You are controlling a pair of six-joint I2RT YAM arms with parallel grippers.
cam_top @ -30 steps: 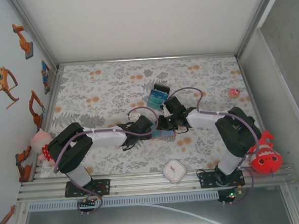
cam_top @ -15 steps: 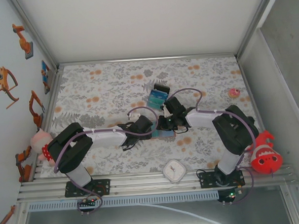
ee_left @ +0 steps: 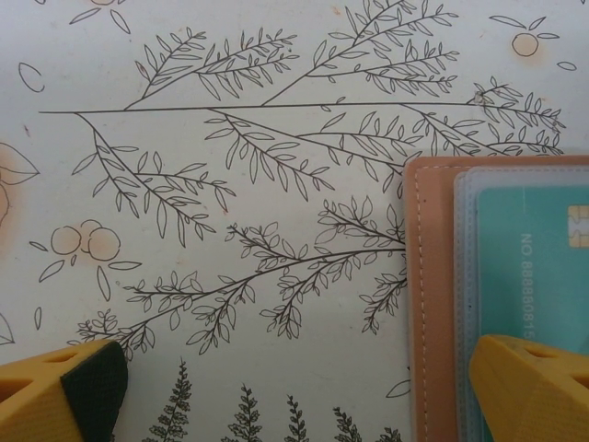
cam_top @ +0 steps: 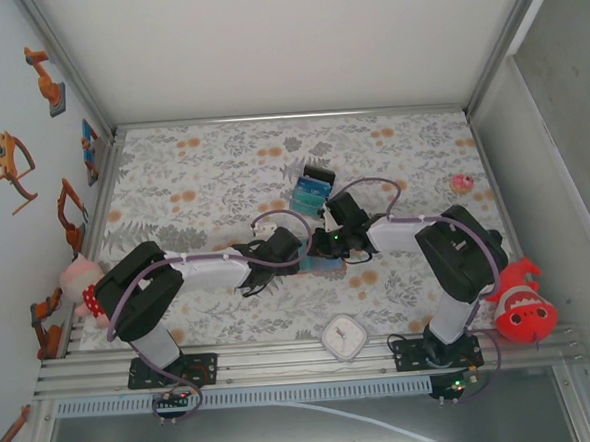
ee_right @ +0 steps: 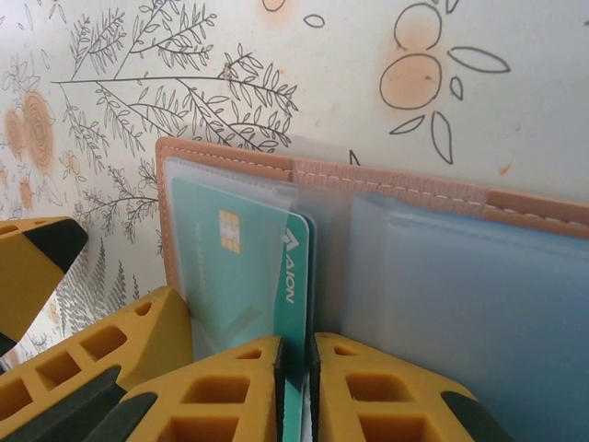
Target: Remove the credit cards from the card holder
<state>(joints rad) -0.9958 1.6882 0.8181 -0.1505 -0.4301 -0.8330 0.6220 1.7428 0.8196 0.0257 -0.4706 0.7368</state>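
Observation:
The card holder (cam_top: pixel 327 265) lies open on the patterned table between both grippers, terracotta outside (ee_right: pixel 230 157) and pale blue-grey inside. A teal credit card (ee_right: pixel 239 267) sits in its clear left sleeve, one long edge sticking out. My right gripper (ee_right: pixel 294 378) is shut on that edge; from above it (cam_top: pixel 328 242) is over the holder. My left gripper (ee_left: pixel 299 396) is open, with its right fingertip (ee_left: pixel 534 387) resting on the holder's left side (ee_left: pixel 431 304) over the teal card (ee_left: pixel 534 267). More cards (cam_top: pixel 310 187), teal, blue and black, lie just behind.
A white square object (cam_top: pixel 342 336) lies near the front edge. A red plush (cam_top: pixel 521 312) sits at the right, a small pink toy (cam_top: pixel 462 183) at the far right, and a pink plush (cam_top: pixel 78 279) at the left edge.
The right arm's elbow has shifted slightly left. Both grippers stay at the card holder.

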